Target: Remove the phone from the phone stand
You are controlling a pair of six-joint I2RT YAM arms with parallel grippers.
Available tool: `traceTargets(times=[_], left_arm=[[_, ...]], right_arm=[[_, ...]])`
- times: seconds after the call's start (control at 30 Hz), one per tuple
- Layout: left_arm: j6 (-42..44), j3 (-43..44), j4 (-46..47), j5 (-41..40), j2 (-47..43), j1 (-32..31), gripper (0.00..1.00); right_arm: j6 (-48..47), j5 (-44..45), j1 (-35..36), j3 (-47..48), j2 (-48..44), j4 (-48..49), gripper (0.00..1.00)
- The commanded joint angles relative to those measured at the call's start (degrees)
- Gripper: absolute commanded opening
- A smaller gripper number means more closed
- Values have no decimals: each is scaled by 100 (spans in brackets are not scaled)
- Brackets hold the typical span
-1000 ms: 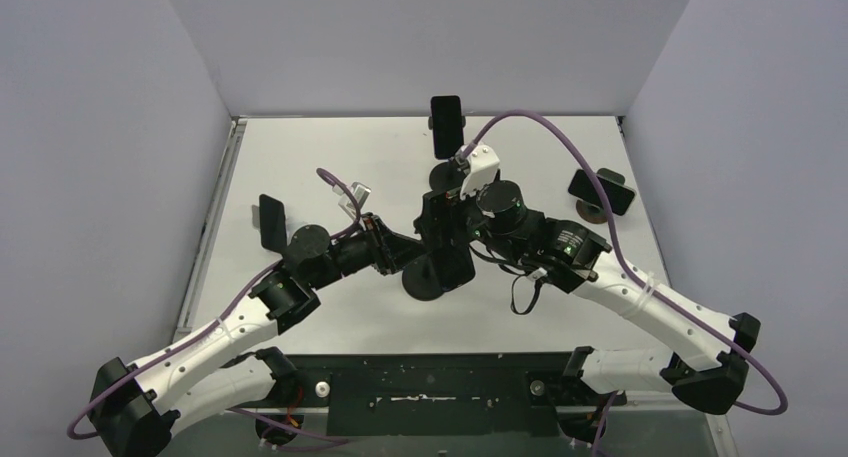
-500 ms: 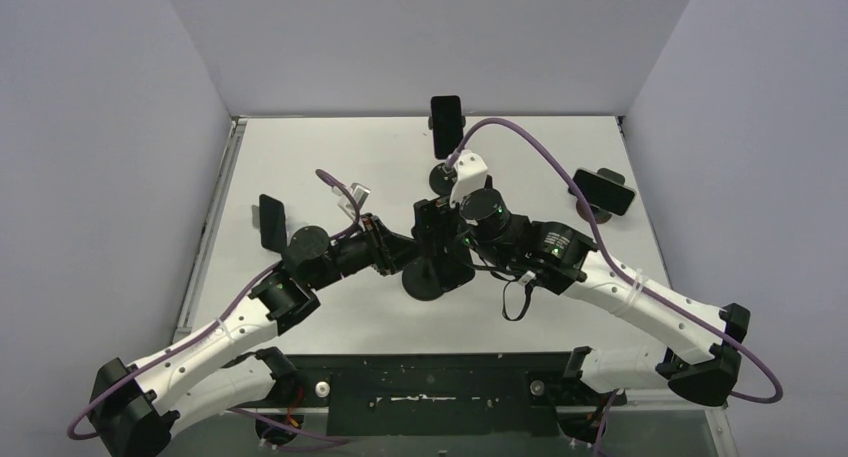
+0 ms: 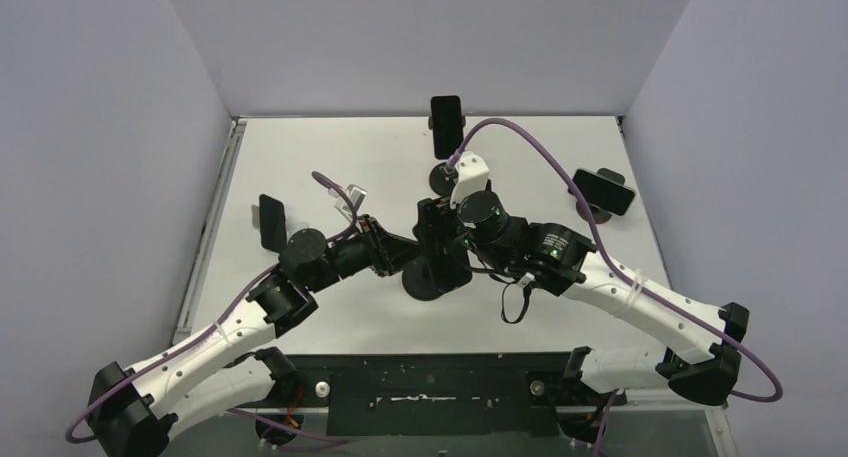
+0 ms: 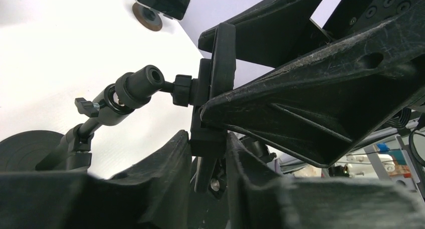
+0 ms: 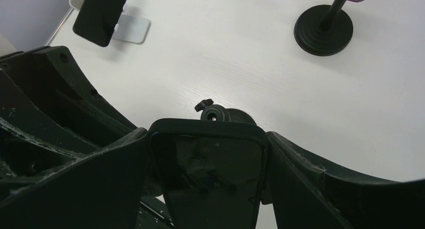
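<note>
The black phone (image 3: 441, 239) sits in the clamp of the black phone stand (image 3: 425, 280) at mid-table. In the right wrist view the phone (image 5: 210, 179) fills the gap of my right gripper (image 5: 206, 137), whose fingers press on both of its long edges. In the left wrist view my left gripper (image 4: 208, 139) is shut on the stand's lower clamp piece (image 4: 206, 131), below the ball-joint arm (image 4: 138, 83). The phone's edge (image 4: 225, 53) stands upright above it, with a right finger (image 4: 310, 88) lying across it. From above, my left gripper (image 3: 400, 249) and right gripper (image 3: 447, 229) meet at the stand.
Other phones on stands stand around: one at the back (image 3: 446, 122), one at the right (image 3: 603, 191), one at the left (image 3: 271, 221). The right wrist view shows the left phone (image 5: 100, 13) and a round stand base (image 5: 323, 31). Walls enclose three sides.
My right gripper has stayed at the phone and its jaws have narrowed against the phone's edges. The left gripper has kept its grip on the stand.
</note>
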Motion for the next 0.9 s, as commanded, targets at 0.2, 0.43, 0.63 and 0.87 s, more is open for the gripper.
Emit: traceTargets(times=[0.2,0.43,0.63,0.87], left_arm=[[-40,-226,-98,-192,-250,32,47],[-49,-171,121,-60,-142,32,44],[-57,-74,294,-9,11,32,31],[-68,-21,398,47,76,18,30]], right_arm=[[37,357,28,151,-8,0,53],[54,349,29,144,-6,0,53],[82,338,29,173,8,-43,53],[130,322,48,206,22,-105,55]])
